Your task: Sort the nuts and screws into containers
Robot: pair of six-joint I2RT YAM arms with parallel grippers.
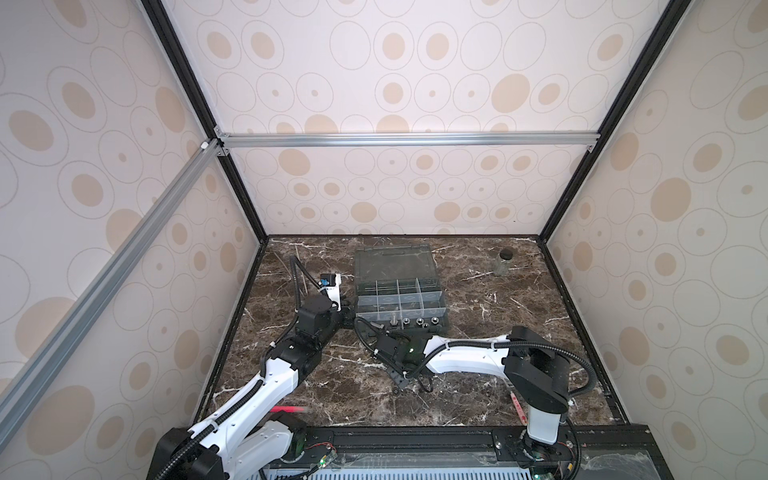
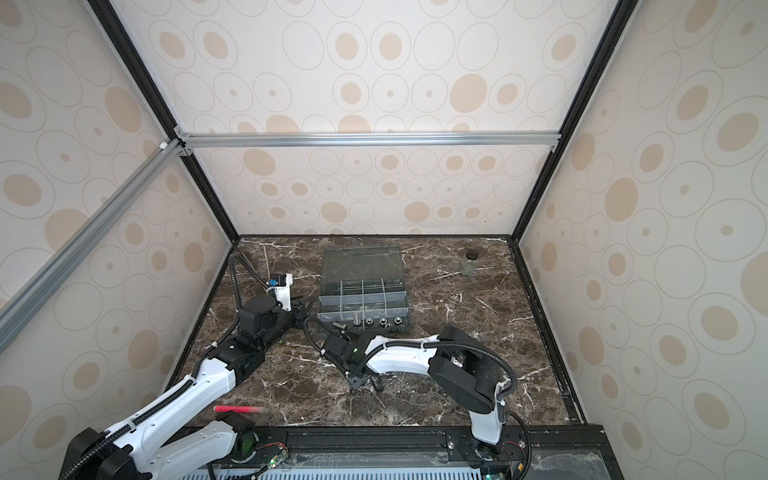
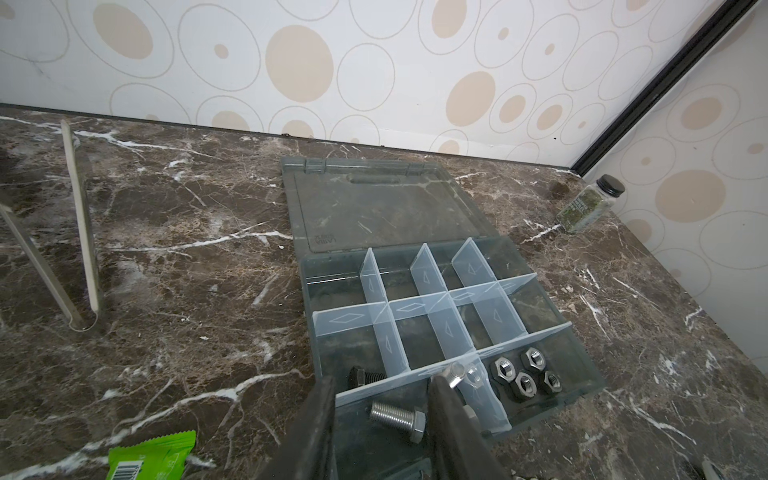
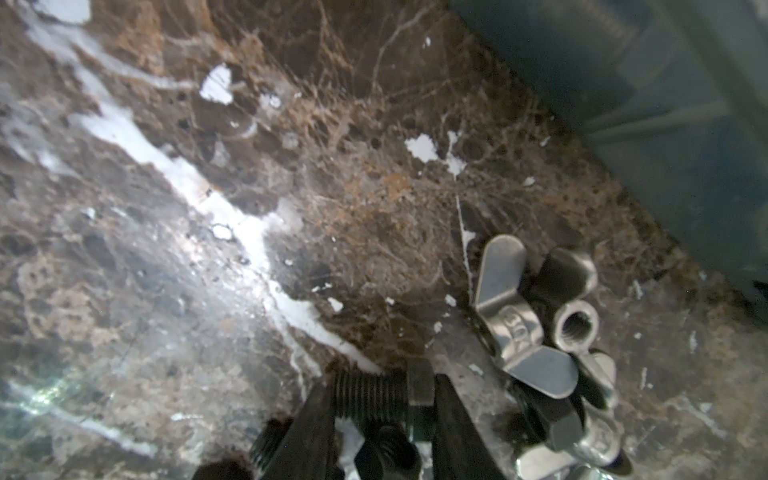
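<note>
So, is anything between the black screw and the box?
Silver wing nuts and the box's front wall; the lid's open. The screw lies on the table between the right fingers. The left fingers hang over the front-left compartment.

One grey organizer box [image 3: 308, 299] holds four silver hex nuts [image 3: 524, 384] in a near compartment and three screws [image 3: 397, 417], two silver and one dark. On the marble: two wooden sticks [image 3: 81, 216] at left, one black-lidded jar [image 3: 590, 205] far right, one green wrapper [image 3: 151, 457], at least two more dark screws [image 4: 365, 395], and silver wing nuts [image 4: 519, 324], too heaped to count.
</note>
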